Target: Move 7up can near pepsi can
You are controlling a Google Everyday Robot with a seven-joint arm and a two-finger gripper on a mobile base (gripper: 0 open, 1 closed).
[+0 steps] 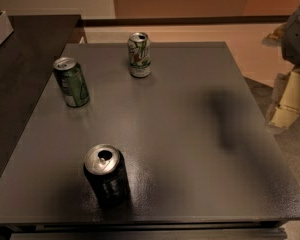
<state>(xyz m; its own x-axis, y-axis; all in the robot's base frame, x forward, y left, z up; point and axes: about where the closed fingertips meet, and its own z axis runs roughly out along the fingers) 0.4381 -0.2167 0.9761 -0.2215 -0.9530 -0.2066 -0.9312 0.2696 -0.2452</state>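
A dark grey, flat, square tabletop fills most of the view. A darker brown counter surface runs along its left side. A soft dark shadow lies on the right half of the tabletop.

At the right edge of the view, off the table and above the floor, hangs the robot's pale cream and grey gripper. It is only partly in view. It holds nothing that can be seen and touches no can; it is open.

3 drink cans stand upright on the table, 1 of each kind. The black, dark-sided pepsi can with a shiny silver top stands near the front edge, left of centre. The all-green can with a silver top stands toward the left edge. The white-silver 7up can with green and small red markings stands near the far edge, left of centre.

The 7up can is well apart from the gripper, across the table to its left and further back. It is also well apart from the pepsi can, with bare tabletop between them, and the green can is nearer to it.
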